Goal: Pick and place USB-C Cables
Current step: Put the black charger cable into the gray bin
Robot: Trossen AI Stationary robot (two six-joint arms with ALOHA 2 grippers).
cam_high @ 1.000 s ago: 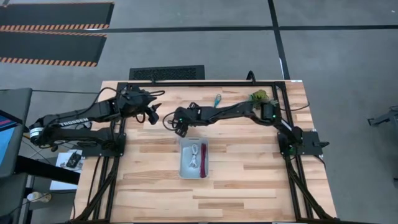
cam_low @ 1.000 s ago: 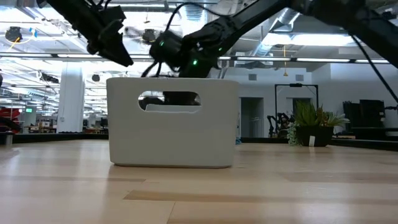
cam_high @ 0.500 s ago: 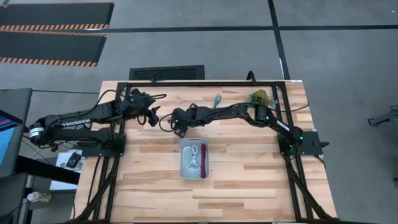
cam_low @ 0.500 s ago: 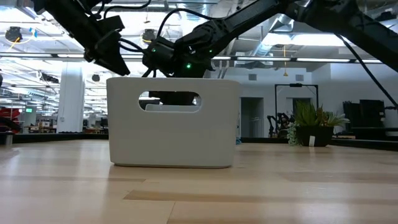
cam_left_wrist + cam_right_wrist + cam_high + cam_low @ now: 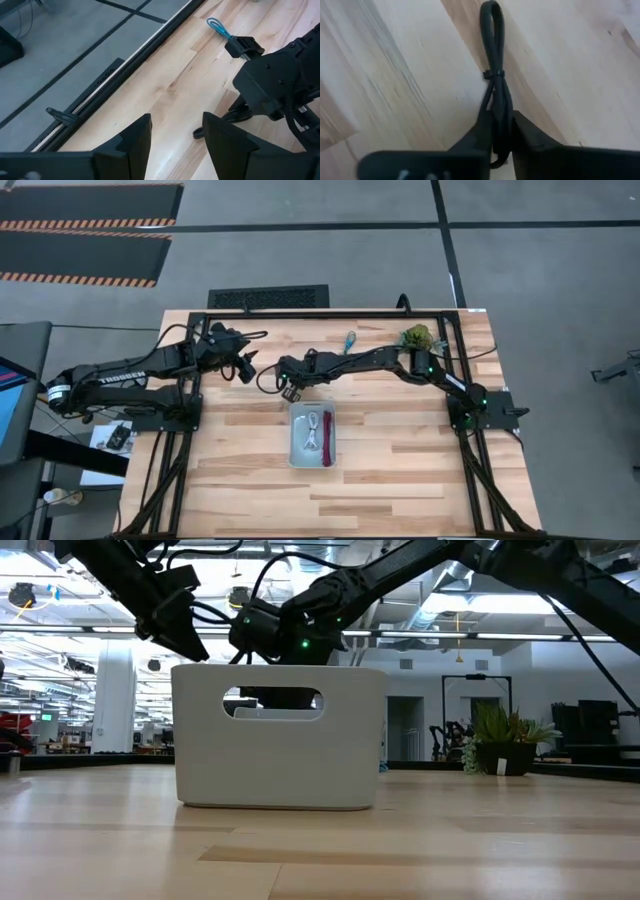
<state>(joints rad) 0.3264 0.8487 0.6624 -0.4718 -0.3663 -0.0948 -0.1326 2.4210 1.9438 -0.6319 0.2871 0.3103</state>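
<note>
A black USB-C cable [image 5: 493, 60], a thin bundle tied at its middle, lies on the wood just beyond the far left corner of the pale grey tray [image 5: 298, 448]. My right gripper [image 5: 289, 387] is shut on it. A white cable [image 5: 312, 432] and a maroon cable [image 5: 327, 437] lie in the tray. The teal-blue cable [image 5: 349, 340] lies on the table near the far edge and also shows in the left wrist view [image 5: 219, 27]. My left gripper [image 5: 175, 137] hovers open above the table's far left part [image 5: 243, 366], holding nothing. My right gripper pinches the black cable between its two fingers [image 5: 530, 135] at the bundle's near end [image 5: 499, 127], below the tie. The fingers slant down from above and close across the strands. The bundle runs straight out ahead of the fingers, its looped end [image 5: 491, 12] on the wood.
A green plant tuft [image 5: 418, 337] stands at the far right of the table. In the low view the tray's end wall [image 5: 278, 765] with its handle slot hides the table behind it. Bare wood lies near the front edge.
My right gripper has gone a little toward the table's left edge and down onto the black cable, and has shut on it. The cable still lies on the table. My left gripper has sunk slightly.
</note>
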